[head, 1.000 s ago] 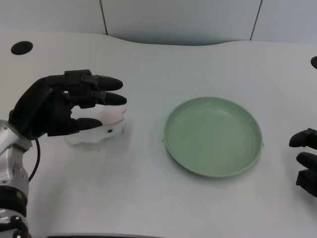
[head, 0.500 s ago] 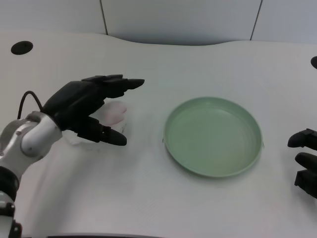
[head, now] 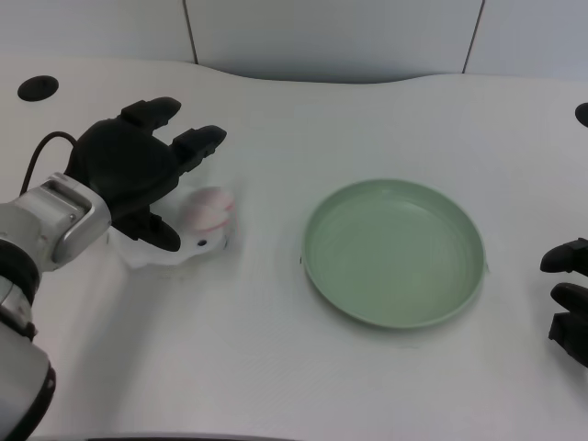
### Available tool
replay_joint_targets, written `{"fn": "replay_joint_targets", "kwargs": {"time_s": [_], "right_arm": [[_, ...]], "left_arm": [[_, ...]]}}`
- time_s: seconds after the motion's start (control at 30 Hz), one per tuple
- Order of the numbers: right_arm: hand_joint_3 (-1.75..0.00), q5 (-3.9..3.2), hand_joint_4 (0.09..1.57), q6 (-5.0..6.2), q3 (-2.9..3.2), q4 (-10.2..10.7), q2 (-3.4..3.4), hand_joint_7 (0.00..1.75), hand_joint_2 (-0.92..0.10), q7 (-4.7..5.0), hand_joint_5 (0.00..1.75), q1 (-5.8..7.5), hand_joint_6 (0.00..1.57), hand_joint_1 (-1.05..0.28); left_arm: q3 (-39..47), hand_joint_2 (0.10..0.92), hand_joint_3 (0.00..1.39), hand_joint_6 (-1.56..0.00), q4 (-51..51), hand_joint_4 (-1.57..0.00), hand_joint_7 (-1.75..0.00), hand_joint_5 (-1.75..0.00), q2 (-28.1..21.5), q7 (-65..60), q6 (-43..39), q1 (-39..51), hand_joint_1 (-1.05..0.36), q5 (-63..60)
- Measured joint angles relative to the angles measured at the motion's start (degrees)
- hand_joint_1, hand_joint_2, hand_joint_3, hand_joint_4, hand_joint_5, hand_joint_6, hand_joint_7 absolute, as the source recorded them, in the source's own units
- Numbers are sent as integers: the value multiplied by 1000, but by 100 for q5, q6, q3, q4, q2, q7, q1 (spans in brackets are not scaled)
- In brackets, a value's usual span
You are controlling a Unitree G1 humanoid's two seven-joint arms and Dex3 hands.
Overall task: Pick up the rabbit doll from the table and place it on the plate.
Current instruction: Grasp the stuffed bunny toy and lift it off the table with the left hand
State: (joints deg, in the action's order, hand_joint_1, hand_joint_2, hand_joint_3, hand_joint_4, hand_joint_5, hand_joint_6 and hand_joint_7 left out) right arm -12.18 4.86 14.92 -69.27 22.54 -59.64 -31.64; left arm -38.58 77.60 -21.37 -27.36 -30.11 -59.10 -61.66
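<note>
Near the tabletop's (head: 276, 367) left edge, the left hand (head: 133, 175) hovers with fingers spread over the white-and-pink rabbit doll (head: 197, 230), which lies well apart from the green plate (head: 395, 317).

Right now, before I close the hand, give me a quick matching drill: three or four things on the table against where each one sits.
Things:
1. rabbit doll
2. plate
3. left hand
4. table hole

Places:
A. far left corner
B. right of centre, nothing in it
C. lying on the table, left of the plate
D. over the doll's left part

Pairs: 1-C, 2-B, 3-D, 4-A
</note>
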Motion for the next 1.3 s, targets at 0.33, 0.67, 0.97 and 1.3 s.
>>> {"fn": "replay_joint_targets", "kwargs": {"time_s": [0.33, 0.67, 0.97, 1.3], "right_arm": [[-35, -16, 1189, -35, -20, 15, 0, 1746, -919, -89, 1746, 7, 329, -326], [-58, 8, 1254, 124, -53, 17, 0, 1746, -916, -153, 1746, 16, 595, -379], [-31, 2, 1262, 143, -102, 24, 0, 1746, -907, -207, 1746, 16, 477, -350], [-13, -21, 1055, 126, -76, 65, -17, 1746, -884, -20, 1746, 40, 359, -361]], "left_arm": [[200, 921, 281, -134, 100, -65, -11, -27, -3, 994, -11, -1, -1048, 790], [525, 921, 280, -126, 151, -100, -5, -36, 181, 1880, 504, 122, -1048, 1373], [335, 921, 295, -144, 189, -131, -9, -42, 404, 1980, 990, 246, -1048, 1307], [322, 921, 189, -139, 225, -161, -9, -44, 628, 2022, 1400, 245, -1048, 1298]]}}
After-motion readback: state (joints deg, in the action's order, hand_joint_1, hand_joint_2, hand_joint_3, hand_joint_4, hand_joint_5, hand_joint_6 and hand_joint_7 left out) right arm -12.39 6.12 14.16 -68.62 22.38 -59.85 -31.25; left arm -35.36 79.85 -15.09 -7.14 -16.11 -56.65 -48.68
